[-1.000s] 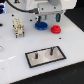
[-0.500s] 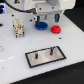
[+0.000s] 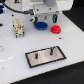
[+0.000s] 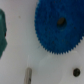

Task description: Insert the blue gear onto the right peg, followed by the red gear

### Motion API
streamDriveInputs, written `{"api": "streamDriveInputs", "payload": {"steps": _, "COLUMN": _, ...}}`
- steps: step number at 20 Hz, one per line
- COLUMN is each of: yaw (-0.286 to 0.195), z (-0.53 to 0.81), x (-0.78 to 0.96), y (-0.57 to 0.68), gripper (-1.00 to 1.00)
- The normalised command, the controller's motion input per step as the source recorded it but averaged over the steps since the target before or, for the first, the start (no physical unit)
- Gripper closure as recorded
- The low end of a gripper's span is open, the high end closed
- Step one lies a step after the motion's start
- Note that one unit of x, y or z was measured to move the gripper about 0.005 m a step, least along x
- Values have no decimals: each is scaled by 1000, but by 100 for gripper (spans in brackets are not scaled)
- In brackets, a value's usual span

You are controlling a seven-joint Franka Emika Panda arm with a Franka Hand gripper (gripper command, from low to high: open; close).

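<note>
Blue gear [image 3: 41, 24] beside red gear [image 3: 55, 29]; plate [image 3: 46, 56] nearer camera.

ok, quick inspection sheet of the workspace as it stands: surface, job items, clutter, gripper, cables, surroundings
Surface: white table, evenly lit, no spills seen.
Blue gear: flat on the table, partly hidden under the arm; the wrist view shows its teeth and dark centre hole, not on a peg.
Red gear: on the table, to the exterior view's right of the blue gear, apart from it.
Right peg: upright on the grey plate, bare; second peg also bare.
Clutter: beige fixture at the exterior view's left.
Gripper: above the blue gear; a green finger visible at the wrist view's left edge.
Cables: dark cable from the left to the gripper's side.
Surroundings: too blurred to tell.
</note>
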Motion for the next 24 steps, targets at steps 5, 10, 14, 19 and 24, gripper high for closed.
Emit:
{"api": "streamDriveInputs", "payload": {"steps": 5, "yaw": 0, "z": -378, "x": -172, "y": -45, "gripper": -100}}
{"api": "streamDriveInputs", "payload": {"steps": 10, "yaw": 0, "z": -318, "x": -284, "y": -88, "gripper": 100}}
{"api": "streamDriveInputs", "payload": {"steps": 14, "yaw": 0, "z": -177, "x": -278, "y": 4, "gripper": 100}}
{"api": "streamDriveInputs", "payload": {"steps": 19, "yaw": 0, "z": -3, "x": -100, "y": 4, "gripper": 100}}
{"api": "streamDriveInputs", "payload": {"steps": 24, "yaw": 0, "z": 419, "x": 149, "y": 10, "gripper": 100}}
